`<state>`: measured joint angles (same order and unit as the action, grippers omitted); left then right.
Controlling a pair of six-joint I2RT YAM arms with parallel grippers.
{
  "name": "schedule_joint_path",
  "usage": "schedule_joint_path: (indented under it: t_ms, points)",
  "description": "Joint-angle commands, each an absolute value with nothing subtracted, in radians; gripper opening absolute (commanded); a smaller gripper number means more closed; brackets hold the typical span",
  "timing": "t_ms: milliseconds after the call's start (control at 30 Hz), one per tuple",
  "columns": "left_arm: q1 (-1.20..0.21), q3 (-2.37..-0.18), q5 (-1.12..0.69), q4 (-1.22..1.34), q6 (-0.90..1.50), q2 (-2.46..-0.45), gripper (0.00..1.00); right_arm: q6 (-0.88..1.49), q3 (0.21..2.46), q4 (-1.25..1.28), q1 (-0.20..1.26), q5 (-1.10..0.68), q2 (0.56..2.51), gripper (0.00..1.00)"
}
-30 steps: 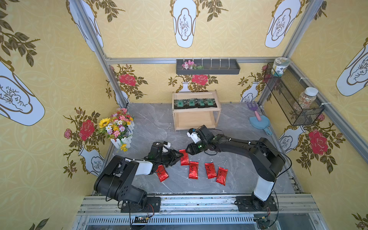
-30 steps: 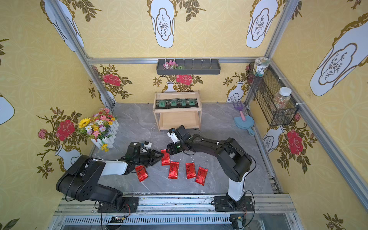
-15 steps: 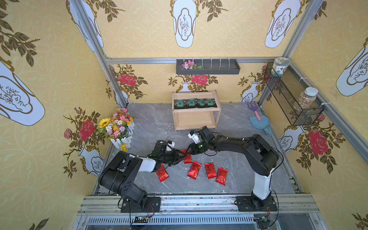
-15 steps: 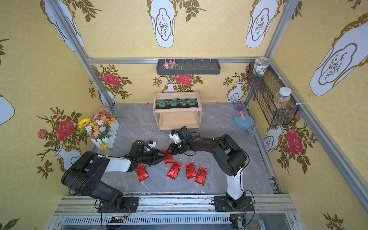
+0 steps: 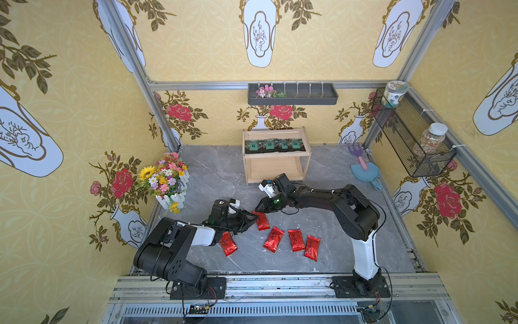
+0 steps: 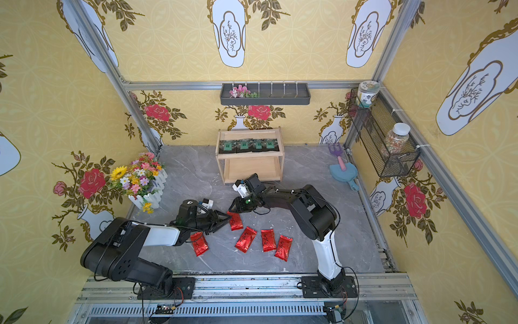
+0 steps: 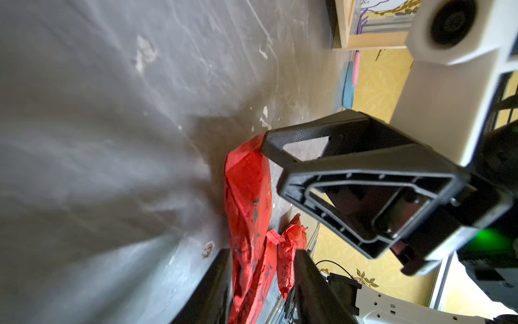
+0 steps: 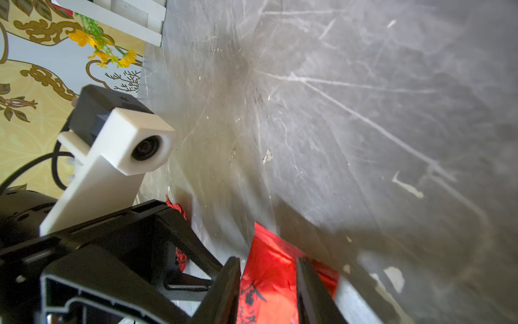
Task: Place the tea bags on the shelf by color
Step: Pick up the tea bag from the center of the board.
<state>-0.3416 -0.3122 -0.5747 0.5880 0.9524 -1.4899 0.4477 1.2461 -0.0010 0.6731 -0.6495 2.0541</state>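
Note:
Several black tea bags lie in a row on the top tier of the wooden shelf. Several red tea bags lie on the grey floor in front of it. Both grippers meet at the farthest red tea bag. My left gripper reaches in from the left, and the packet stands creased between its fingers. My right gripper comes from the right and is shut across the packet's other end. Other red tea bags lie loose nearby.
A flower box stands at the left wall. A blue scoop with a purple rake lies at the right wall. A grey wall tray hangs behind the shelf, and a wire basket with jars hangs on the right wall.
My left gripper is still at the red packet. My right gripper has dropped towards it and narrowed its jaws on it. The neighbouring red packet has been knocked askew.

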Motion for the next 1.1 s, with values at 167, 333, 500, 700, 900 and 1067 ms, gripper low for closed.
schedule_joint_path:
  t_ms: [167,333,500,700,900,1067]
  points:
    - [-0.276,-0.361,-0.554,0.538,0.899,-1.503,0.44,0.410,1.300,-0.038,0.650,-0.645,2.028,0.40]
    - [-0.269,-0.438,-0.573,0.543,0.851,-1.591,0.44,0.431,1.224,-0.017,0.619,-0.647,1.966,0.42]
    - [-0.265,-0.462,-0.594,0.554,0.822,-1.651,0.43,0.471,1.152,0.038,0.620,-0.681,1.957,0.42]
    - [-0.264,-0.478,-0.612,0.558,0.798,-1.690,0.43,0.513,1.116,0.106,0.620,-0.719,1.974,0.41]
    - [-0.264,-0.482,-0.652,0.607,0.805,-1.725,0.39,0.520,1.131,0.116,0.620,-0.732,1.997,0.40]
    - [-0.264,-0.465,-0.669,0.644,0.812,-1.728,0.33,0.524,1.143,0.119,0.620,-0.741,2.012,0.40]
